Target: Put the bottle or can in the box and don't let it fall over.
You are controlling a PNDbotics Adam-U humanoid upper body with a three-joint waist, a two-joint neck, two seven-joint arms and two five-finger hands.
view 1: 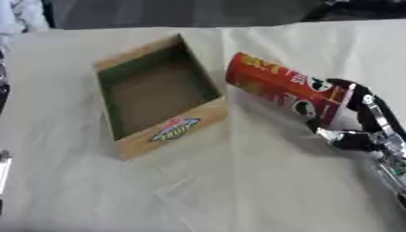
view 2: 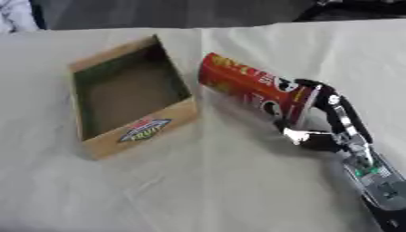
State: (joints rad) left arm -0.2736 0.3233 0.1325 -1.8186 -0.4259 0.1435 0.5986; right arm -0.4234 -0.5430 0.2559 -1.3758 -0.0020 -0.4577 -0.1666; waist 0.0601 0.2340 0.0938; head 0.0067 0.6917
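Note:
A red snack can (view 1: pixel 282 86) is tilted over just right of the box, its upper end pointing toward the box's far right corner. My right hand (view 2: pixel 339 121) comes in from the lower right and is shut on the can's lower end, fingers over the top and thumb beneath. A shadow lies on the cloth under the can. The open wooden box (view 1: pixel 171 130) with a coloured label on its front wall sits left of centre, and nothing shows inside it. A silver sliver (view 1: pixel 3 166) at the left edge may belong to my left arm.
A pale cloth (view 1: pixel 238 190) covers the table. The table's far edge (view 1: pixel 198 26) meets a dark background. A white fabric (view 1: pixel 20 13) shows at the top left corner.

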